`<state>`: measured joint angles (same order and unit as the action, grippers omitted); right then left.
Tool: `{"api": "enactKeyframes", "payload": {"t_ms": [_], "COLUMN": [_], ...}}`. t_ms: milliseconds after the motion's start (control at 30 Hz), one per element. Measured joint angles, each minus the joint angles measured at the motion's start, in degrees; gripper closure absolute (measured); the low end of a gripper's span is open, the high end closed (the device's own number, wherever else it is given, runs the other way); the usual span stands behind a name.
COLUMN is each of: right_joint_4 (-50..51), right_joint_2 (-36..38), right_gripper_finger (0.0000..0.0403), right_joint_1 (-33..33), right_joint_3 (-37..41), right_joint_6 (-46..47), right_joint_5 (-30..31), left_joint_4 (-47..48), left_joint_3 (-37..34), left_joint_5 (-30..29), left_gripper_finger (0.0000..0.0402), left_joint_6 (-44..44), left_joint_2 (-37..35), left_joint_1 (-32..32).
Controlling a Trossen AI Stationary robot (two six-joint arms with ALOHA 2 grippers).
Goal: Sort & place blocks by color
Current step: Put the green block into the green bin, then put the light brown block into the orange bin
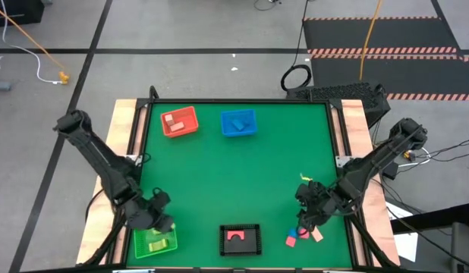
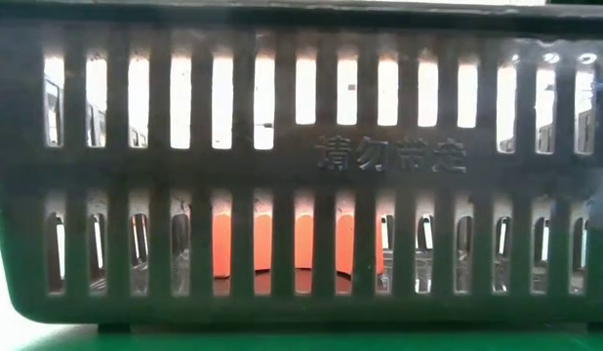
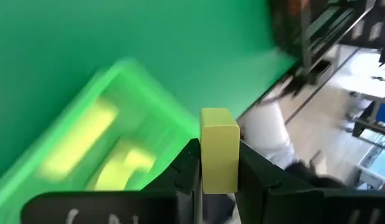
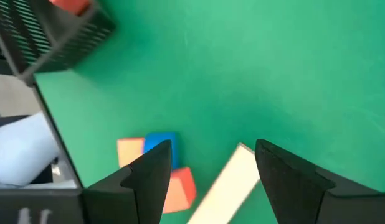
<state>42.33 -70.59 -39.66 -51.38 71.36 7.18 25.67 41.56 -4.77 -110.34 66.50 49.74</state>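
The left end effector hangs over the green basket at the near left corner of the desk, its fingers clamped on a yellow-green block; two more yellow-green pieces lie in that basket, blurred in the left wrist view. At the near right, the right end effector hovers with its fingers spread apart above a small cluster of loose blocks: a tan bar between the fingers, and beside it a blue cube, a red cube and a red piece partly hidden by one finger. The black basket sits at the near edge in the middle with a red block inside; its slatted wall fills the low view and shuts off nearly everything behind it. At the far side stand a red basket holding tan pieces and a blue basket whose contents are hard to tell from its floor.
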Motion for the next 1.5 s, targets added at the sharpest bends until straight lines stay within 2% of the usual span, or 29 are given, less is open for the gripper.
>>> {"api": "enactKeyframes", "payload": {"t_ms": [200, 333, 400, 700, 800, 967, 1100, 1333, 1500], "right_joint_4": [-0.5, -1.0, -1.5, -7.2, -8.0, -7.9, -7.9, -8.1, -11.5], "right_joint_2": [0.0, 0.0, 0.0, 0.0, 0.0, 0.0, 0.0, -0.1, -1.8], "right_gripper_finger": [0.0182, 0.0182, 0.0182, 0.0182, 0.0182, 0.0182, 0.0182, 0.0182, 0.0171], "right_joint_1": [-2.2, -3.4, -4.1, -6.0, -6.1, -7.4, -9.0, -12.2, -13.2], "right_joint_3": [2.7, 4.8, 6.0, 9.9, 10.0, 10.0, 10.0, 10.0, 10.0], "right_joint_6": [2.1, 4.1, 5.6, 10.5, 10.5, 10.7, 15.2, 30.5, 32.1], "right_joint_5": [0.0, 0.0, 0.0, -1.9, -4.4, -7.6, -7.6, -6.3, -4.3], "left_joint_4": [5.5, 14.5, 16.1, 13.4, 12.3, 6.5, 3.0, 0.9, 0.1], "left_joint_3": [0.0, 0.0, 0.0, 0.0, 0.0, 0.0, 0.0, 0.0, 0.0], "left_joint_5": [6.1, 8.1, 9.6, 10.3, 5.9, -11.8, -20.6, -26.2, -26.8], "left_gripper_finger": [0.0342, 0.0325, 0.0313, 0.0295, 0.0295, 0.0294, 0.0293, 0.0293, 0.0293], "left_joint_6": [-11.7, -22.8, -26.5, -28.0, -24.7, -11.1, 0.6, 14.9, 21.0], "left_joint_2": [-3.0, -3.2, -2.8, -2.3, -2.3, -2.4, -2.4, -2.4, -2.4], "left_joint_1": [7.5, 11.8, 13.2, 15.3, 15.0, 13.3, 10.4, 3.9, 1.1]}}
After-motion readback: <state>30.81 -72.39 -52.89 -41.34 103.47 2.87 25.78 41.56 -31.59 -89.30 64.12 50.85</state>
